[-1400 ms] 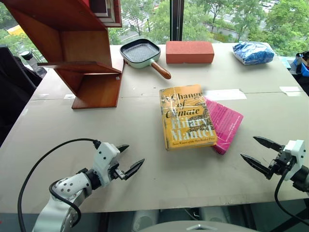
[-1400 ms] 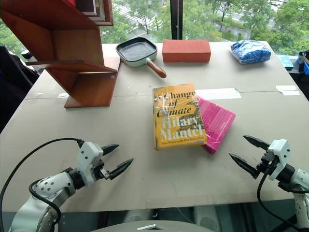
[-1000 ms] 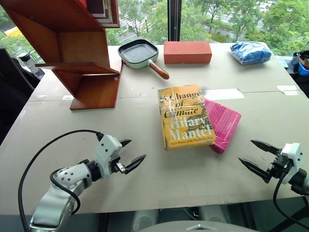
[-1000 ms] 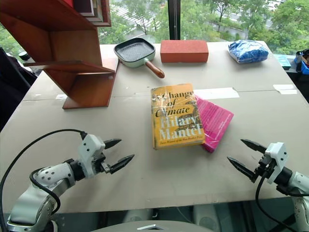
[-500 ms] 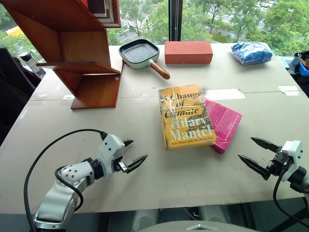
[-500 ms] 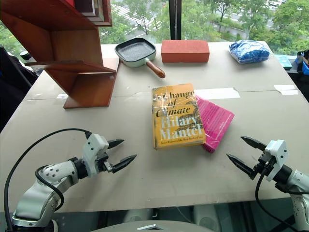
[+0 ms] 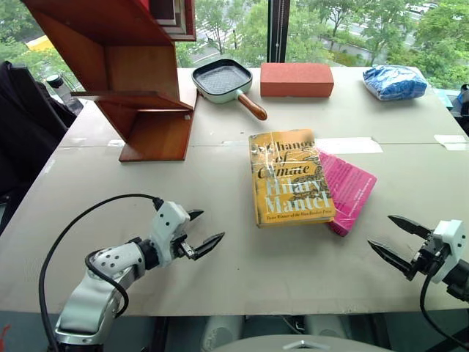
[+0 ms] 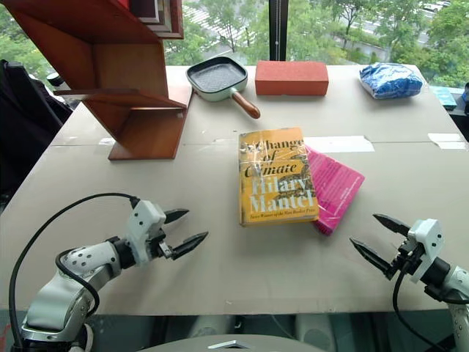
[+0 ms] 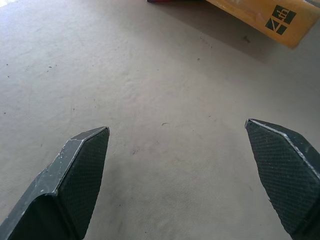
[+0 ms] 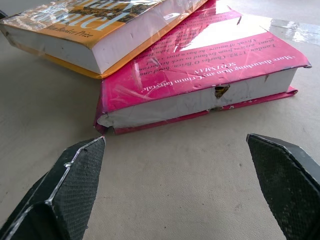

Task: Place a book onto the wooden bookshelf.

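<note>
The yellow book (image 7: 289,177) lies flat in the middle of the table, its right edge resting on a smaller pink book (image 7: 348,189). The reddish-brown wooden bookshelf (image 7: 139,77) stands at the far left of the table. My left gripper (image 7: 202,231) hovers open over bare table near the front left, pointing toward the book from well short of it. My right gripper (image 7: 396,241) is open at the front right, a short way from the pink book (image 10: 200,80). A corner of the yellow book (image 9: 270,20) is in the left wrist view.
A grey-green square pan (image 7: 223,81) with a wooden handle, a red brick-like block (image 7: 297,78) and a blue bag (image 7: 394,81) lie along the far edge. Strips of clear tape (image 7: 348,145) sit on the table beside the books. A dark bag (image 7: 22,125) stands off the left edge.
The whole picture has shifted a little rightward, so the camera moved. Both grippers stay open and in place; the books have not moved.
</note>
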### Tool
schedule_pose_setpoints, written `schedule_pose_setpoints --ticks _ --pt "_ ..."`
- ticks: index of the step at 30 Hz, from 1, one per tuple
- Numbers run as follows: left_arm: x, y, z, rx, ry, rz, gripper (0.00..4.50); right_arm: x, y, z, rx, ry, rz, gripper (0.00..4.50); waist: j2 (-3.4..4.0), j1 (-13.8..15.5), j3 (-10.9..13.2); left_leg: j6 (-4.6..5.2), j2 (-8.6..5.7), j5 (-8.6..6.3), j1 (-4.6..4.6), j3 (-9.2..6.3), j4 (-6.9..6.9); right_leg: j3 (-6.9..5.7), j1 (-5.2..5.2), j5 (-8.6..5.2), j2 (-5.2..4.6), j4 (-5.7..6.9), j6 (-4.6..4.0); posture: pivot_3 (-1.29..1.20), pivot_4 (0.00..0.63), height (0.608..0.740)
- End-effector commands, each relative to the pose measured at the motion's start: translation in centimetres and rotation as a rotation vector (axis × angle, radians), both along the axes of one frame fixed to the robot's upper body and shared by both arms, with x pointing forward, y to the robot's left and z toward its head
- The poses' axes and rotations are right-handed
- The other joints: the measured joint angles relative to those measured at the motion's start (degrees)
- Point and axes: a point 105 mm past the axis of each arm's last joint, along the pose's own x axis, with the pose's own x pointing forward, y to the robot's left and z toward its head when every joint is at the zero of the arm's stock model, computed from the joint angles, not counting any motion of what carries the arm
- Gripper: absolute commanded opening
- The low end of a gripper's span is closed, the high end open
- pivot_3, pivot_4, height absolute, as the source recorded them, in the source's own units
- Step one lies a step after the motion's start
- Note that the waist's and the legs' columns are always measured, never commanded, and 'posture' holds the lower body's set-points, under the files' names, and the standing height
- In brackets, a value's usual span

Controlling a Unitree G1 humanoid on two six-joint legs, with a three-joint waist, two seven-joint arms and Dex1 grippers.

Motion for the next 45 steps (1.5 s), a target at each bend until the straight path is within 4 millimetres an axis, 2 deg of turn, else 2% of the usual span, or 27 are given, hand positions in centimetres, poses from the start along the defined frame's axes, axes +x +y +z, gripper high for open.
schedule_pose_setpoints --ticks 1,4,6,10,13,15,17,21,26,32,33,34,39,42,45 --pt "1.0 -0.6 1.0 -0.073 -0.017 -0.010 4.50 0.1 -0.2 3.3 0.016 -0.110 -0.008 4.48 -0.02 -0.05 0.01 0.00 -0.01 0.00 0.02 0.04 0.00 0.06 0.00 0.00 0.01 0.00 0.00 0.00 0.150 0.740" --pt "2.2 -1.2 1.8 -0.178 0.005 -0.020 4.50 -0.4 0.9 5.8 0.057 -0.149 0.049 4.48 -0.02 0.03 0.01 0.00 -0.01 0.00 0.09 0.22 0.00 0.27 -0.01 0.03 0.05 0.02 0.03 0.00 0.150 0.740" --pt "2.8 -1.7 2.4 -0.283 0.054 -0.025 4.50 -0.9 1.7 6.8 0.074 -0.147 0.091 4.48 -0.05 0.10 0.01 0.00 -0.02 0.00 0.10 0.21 0.01 0.31 0.00 0.07 0.07 0.05 0.11 0.00 0.150 0.740" --pt "4.0 -3.6 4.1 -0.546 0.274 -0.086 4.50 -2.0 3.8 8.5 0.104 -0.133 0.188 4.48 -0.29 0.00 0.04 0.00 0.00 0.00 0.09 0.16 0.01 0.31 0.01 0.14 0.14 0.05 0.23 0.00 0.150 0.740" --pt "4.3 -4.8 4.0 -0.554 0.450 -0.149 4.50 -2.4 4.8 9.2 0.097 -0.134 0.223 4.48 -0.33 -0.01 0.06 0.01 0.00 0.00 0.08 0.14 0.02 0.29 0.01 0.14 0.14 0.08 0.24 0.00 0.150 0.740" --pt "4.7 -5.2 3.7 -0.575 0.561 -0.143 4.50 -2.5 5.3 9.5 0.101 -0.139 0.237 4.48 -0.38 -0.15 0.05 0.01 -0.01 0.00 0.10 0.16 0.02 0.31 0.01 0.14 0.15 0.09 0.24 0.00 0.150 0.740" --pt "6.0 -5.4 3.2 -0.634 0.677 -0.090 4.50 -2.6 5.9 9.6 0.104 -0.138 0.254 4.48 -0.39 -0.17 0.05 0.01 -0.01 0.00 0.13 0.21 0.02 0.36 0.01 0.14 0.15 0.09 0.25 0.00 0.150 0.740" --pt "5.4 -7.1 2.5 -0.682 0.897 -0.152 4.50 -2.6 6.4 9.7 0.092 -0.146 0.263 4.48 -0.54 -0.30 0.12 0.01 -0.03 0.01 0.13 0.21 0.03 0.37 0.01 0.15 0.16 0.12 0.26 0.00 0.150 0.740" --pt "5.7 -8.6 2.8 -0.742 0.971 -0.201 4.50 -2.5 6.6 10.0 0.097 -0.145 0.259 4.48 -0.62 -0.12 0.15 0.00 -0.06 0.01 0.12 0.27 0.03 0.44 0.00 0.15 0.13 0.12 0.25 0.00 0.150 0.740" --pt "5.7 -10.1 2.2 -0.736 0.999 -0.214 4.50 -2.5 6.7 10.3 0.102 -0.145 0.262 4.48 -0.64 -0.06 0.15 0.00 -0.06 0.01 0.14 0.28 0.03 0.47 0.00 0.16 0.13 0.12 0.23 0.00 0.150 0.740" --pt "5.7 -10.2 2.2 -0.748 1.002 -0.215 3.97 -2.5 6.7 10.4 0.101 -0.145 0.262 4.50 -0.64 -0.05 0.15 0.00 -0.06 0.01 0.15 0.29 0.03 0.50 0.00 0.17 0.13 0.12 0.21 0.00 0.150 0.740" --pt "5.6 -10.3 2.3 -0.756 1.003 -0.223 3.73 -2.4 6.7 10.4 0.100 -0.145 0.262 4.50 -0.65 -0.05 0.16 0.00 -0.07 0.01 0.14 0.30 0.03 0.53 0.00 0.18 0.13 0.12 0.20 0.00 0.150 0.740" --pt "5.8 -10.5 3.1 -0.824 0.963 -0.223 1.08 -2.2 7.0 10.6 0.096 -0.151 0.265 4.50 -0.66 -0.07 0.16 0.00 -0.08 0.01 0.14 0.33 0.03 0.57 0.00 0.19 0.13 0.12 0.18 0.00 0.150 0.740" --pt "6.8 -9.7 4.8 -0.918 0.859 -0.190 0.15 -2.0 7.2 10.9 0.095 -0.157 0.271 4.50 -0.74 -0.12 0.21 0.00 -0.07 0.01 0.14 0.35 0.04 0.59 -0.01 0.22 0.12 0.12 0.15 0.00 0.150 0.740" --pt "6.3 -9.3 6.3 -0.890 0.734 -0.191 0.02 -1.7 7.4 11.1 0.102 -0.167 0.274 4.50 -0.84 -0.28 0.27 0.00 -0.05 0.01 0.15 0.35 0.04 0.61 -0.01 0.28 0.15 0.12 0.06 0.00 0.150 0.740"
